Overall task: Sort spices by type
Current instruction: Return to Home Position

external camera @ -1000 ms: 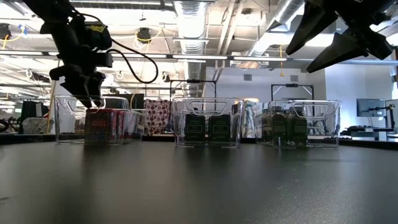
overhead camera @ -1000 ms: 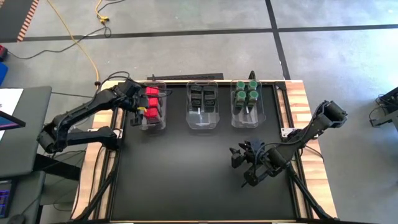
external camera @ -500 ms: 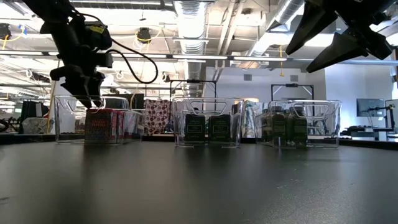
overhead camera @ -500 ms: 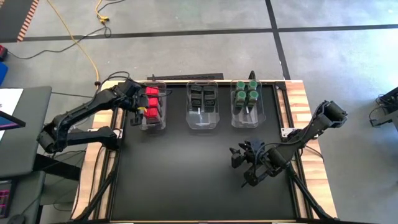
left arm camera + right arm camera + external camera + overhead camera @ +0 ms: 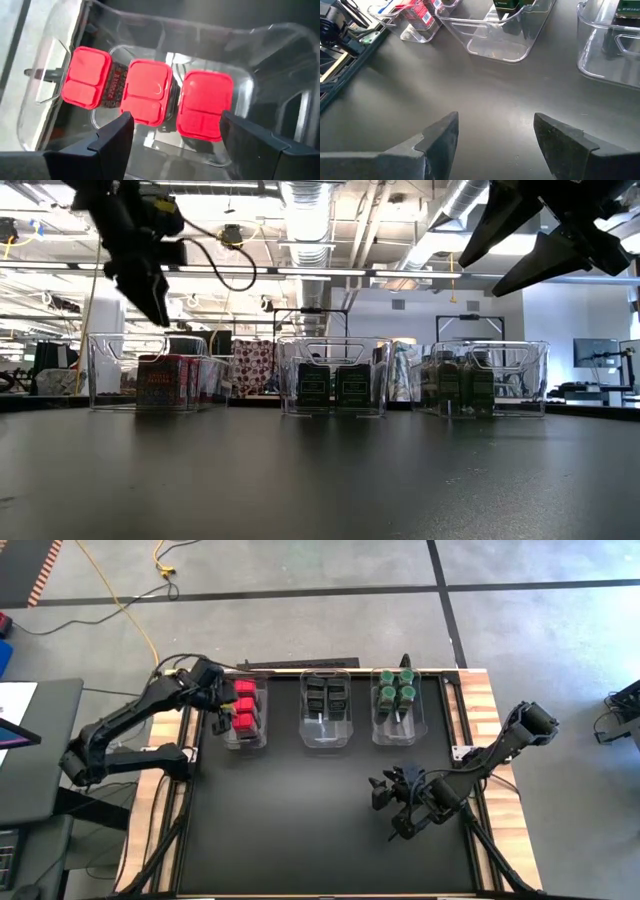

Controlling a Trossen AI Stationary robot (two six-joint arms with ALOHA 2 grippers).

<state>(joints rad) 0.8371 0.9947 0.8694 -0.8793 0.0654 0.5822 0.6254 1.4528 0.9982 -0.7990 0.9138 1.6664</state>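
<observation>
The left claw [image 5: 218,712] hangs over the outer wall of the left bin [image 5: 247,745] and clear above its rim. Its fingers are spread wide with nothing between them. That fits an arm with nothing left to carry, placed where it can pull away without knocking the plastic.

Below it, three red cans [image 5: 146,91] stand in a row with their lids up. Packed side by side, they take up most of the length of that bin.

The middle bin [image 5: 325,737] holds the black cans [image 5: 327,695], grouped at its far end and upright. The right bin [image 5: 398,733] holds the green jars [image 5: 395,688] in a tight cluster. Each kind has a bin of its own, and I see no spice outside the bins, so the sorting looks finished.

The right claw [image 5: 392,805] waits over the bare dark surface [image 5: 290,830], well apart from all three bins. Its fingers are wide open and it holds nothing. Parked near its own side, it leaves the row of bins free for the other arm. Judging by this, all that remains is for the left arm to draw back to rest.
</observation>
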